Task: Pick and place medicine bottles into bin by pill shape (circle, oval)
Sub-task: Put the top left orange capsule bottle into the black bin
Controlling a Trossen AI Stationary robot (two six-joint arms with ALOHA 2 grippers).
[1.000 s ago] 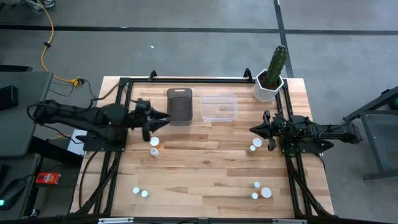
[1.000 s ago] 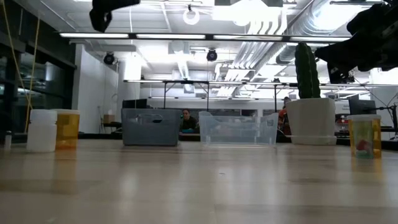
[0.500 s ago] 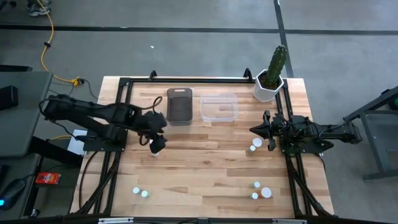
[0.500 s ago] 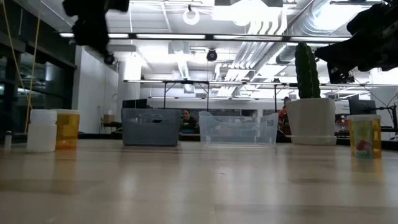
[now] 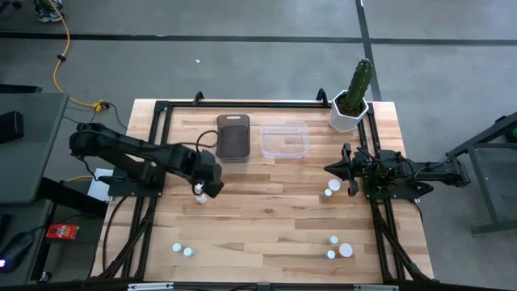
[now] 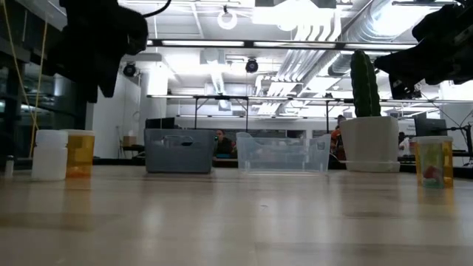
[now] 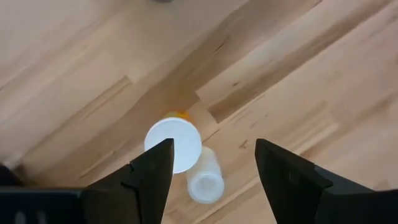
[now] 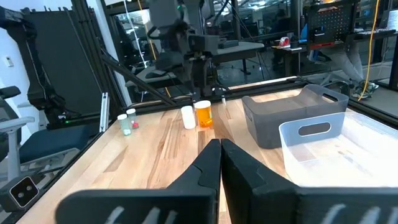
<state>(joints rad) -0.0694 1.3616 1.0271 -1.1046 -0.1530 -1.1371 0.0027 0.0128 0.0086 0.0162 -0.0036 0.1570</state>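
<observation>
An amber bottle (image 7: 173,145) with a white cap and a pale bottle (image 7: 204,177) stand side by side on the table's left half; they also show in the low view (image 6: 80,153) (image 6: 50,155). My left gripper (image 7: 212,149) is open, points down, and hangs above the pair (image 5: 201,195), touching neither. My right gripper (image 8: 219,149) is shut and empty, waiting at the table's right side (image 5: 333,168). A grey bin (image 5: 233,137) and a clear bin (image 5: 284,140) stand at the far side.
A white pot with a cactus (image 5: 350,103) stands at the far right corner. Two bottles (image 5: 331,189) stand near my right gripper. More bottles stand near the front right (image 5: 339,248) and front left (image 5: 182,250). A black frame rail (image 5: 242,103) edges the table.
My left gripper has gone from beside the grey bin toward the table's near edge, tipped to point down, and come lower over the amber and pale bottles. The bottles have not moved.
</observation>
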